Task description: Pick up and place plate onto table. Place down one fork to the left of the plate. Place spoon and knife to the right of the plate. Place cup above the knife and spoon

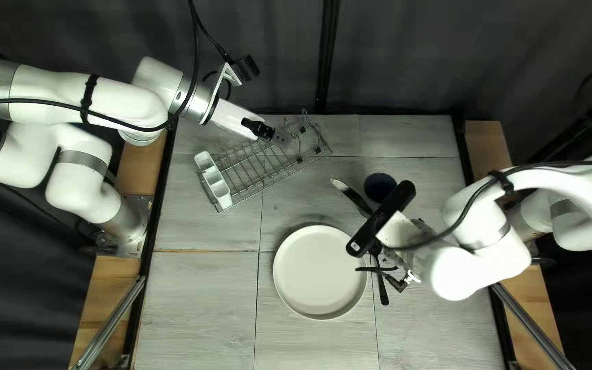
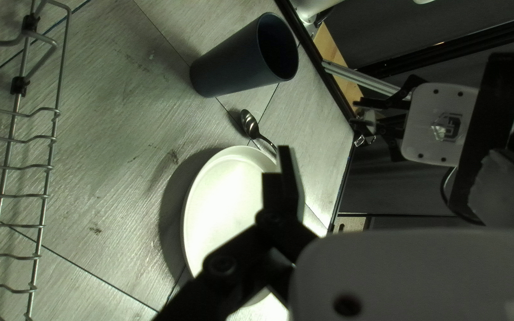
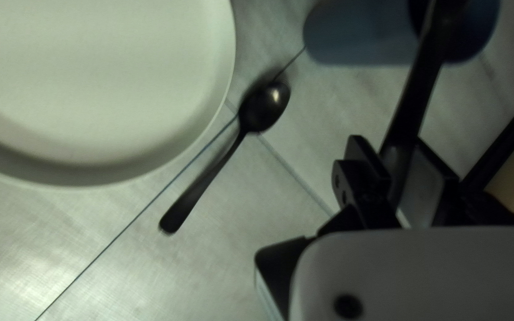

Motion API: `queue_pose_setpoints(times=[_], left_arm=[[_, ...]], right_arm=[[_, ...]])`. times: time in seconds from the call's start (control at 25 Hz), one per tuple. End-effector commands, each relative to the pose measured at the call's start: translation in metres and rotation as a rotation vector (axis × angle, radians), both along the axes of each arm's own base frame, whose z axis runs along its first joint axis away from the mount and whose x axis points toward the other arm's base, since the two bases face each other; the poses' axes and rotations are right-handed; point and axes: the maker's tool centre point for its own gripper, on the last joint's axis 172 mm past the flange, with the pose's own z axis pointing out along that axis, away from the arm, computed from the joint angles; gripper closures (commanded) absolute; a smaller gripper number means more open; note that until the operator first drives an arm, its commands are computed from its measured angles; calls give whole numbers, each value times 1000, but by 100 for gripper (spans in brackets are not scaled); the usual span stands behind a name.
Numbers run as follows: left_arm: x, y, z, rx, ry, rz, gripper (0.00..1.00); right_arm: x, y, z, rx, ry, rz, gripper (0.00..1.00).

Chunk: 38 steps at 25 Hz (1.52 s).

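From my station I have the knife (image 1: 351, 196) in my right gripper (image 1: 397, 229). In the right wrist view its 2 fingers are closed in on the dark handle from both sides. The knife reaches out ahead of them and crosses in front of the cup in that picture; the top left view has the pale end of its blade pointing toward the far edge and the rack.

My left gripper (image 1: 272, 131) is wide apart with nothing in its grasp, over the far right part of the wire rack (image 1: 262, 164). In its own wrist view I can see 1 finger (image 2: 290, 184), swung well out to the side, with the plate behind it; the other is hidden.

The plate (image 1: 320, 273) lies flat on the table (image 1: 203, 301), eating side up, nearer to me than the rack. The spoon (image 1: 383, 293) is on the table just to the right of the plate, bowl toward the far edge and handle toward the near edge. The cup (image 1: 380, 185) stands upright, farther back than the spoon and to the right of the plate.

At the left end of the rack sits a white cutlery holder (image 1: 214, 180). The 2 arms are well apart.
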Motion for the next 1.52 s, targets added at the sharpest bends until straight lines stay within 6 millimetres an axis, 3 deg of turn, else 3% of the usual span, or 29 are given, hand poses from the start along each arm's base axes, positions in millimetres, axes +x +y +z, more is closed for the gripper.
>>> queue_pose_setpoints(times=[0.04, 0.28, 0.4, 0.52, 0.64, 0.88, 1.2, 1.52], left_arm=[[0, 0, 0, 0, 0, 0, 0], [0, 0, 0, 0, 0, 0, 0], [0, 0, 0, 0, 0, 0, 0], [0, 0, 0, 0, 0, 0, 0], [0, 0, 0, 0, 0, 0, 0], [0, 0, 0, 0, 0, 0, 0], [0, 0, 0, 0, 0, 0, 0], [0, 0, 0, 0, 0, 0, 0]], right_arm=[[-3, 8, -1, 13, 11, -21, 100], [-4, 7, -7, 18, -5, -31, 100], [-19, 26, -8, 50, -17, -182, 100], [-38, 67, -20, 82, -57, -403, 100], [-39, 87, -25, 75, -62, -455, 100], [-39, 87, -25, 75, -62, -455, 100], [-40, 95, -47, 207, -214, -533, 100], [-34, 71, -84, 276, -240, -587, 100]])
